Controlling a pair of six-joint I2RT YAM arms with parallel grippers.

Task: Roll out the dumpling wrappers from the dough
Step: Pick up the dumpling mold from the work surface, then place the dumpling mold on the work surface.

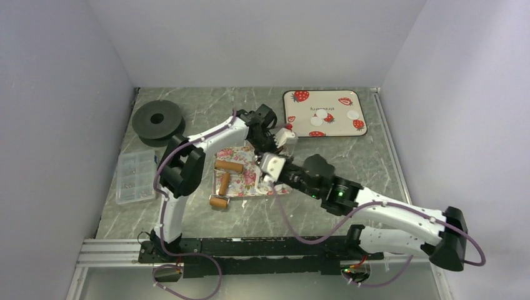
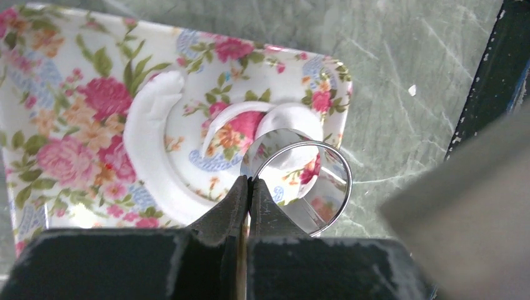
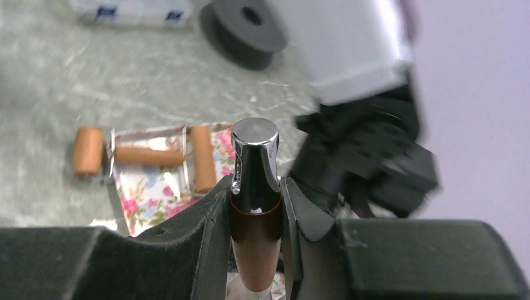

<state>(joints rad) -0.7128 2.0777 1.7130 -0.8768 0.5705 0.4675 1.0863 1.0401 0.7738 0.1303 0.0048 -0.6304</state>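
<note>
1. Left hand [image 2: 250,185]: the black fingers are pinched together on the rim of a small round shiny metal ring cutter [image 2: 300,144].
2. That ring sits over one edge of a flat white dough sheet [image 2: 150,144], which has curved cut-outs in it; whether the ring touches the dough cannot be told.
3. Dough lies on a rectangular tray printed with pink roses [image 2: 62,94].
4. Right hand [image 3: 255,187]: its fingers are part-closed around a brown wooden handle with a polished chrome cap [image 3: 255,150], the cap poking out past the fingertips.
5. Just beside it, a double-ended wooden roller with a wire frame [image 1: 222,182] lies partly on the rose tray, partly on the grey-green marbled counter [image 1: 206,106].
6. Farther back, three small white round dumpling wrappers [image 1: 320,115] rest on a cream tray printed with strawberries [image 1: 340,125].
7. At far left are a black plastic spool [image 1: 157,119] and a clear compartment box [image 1: 136,176].
</note>
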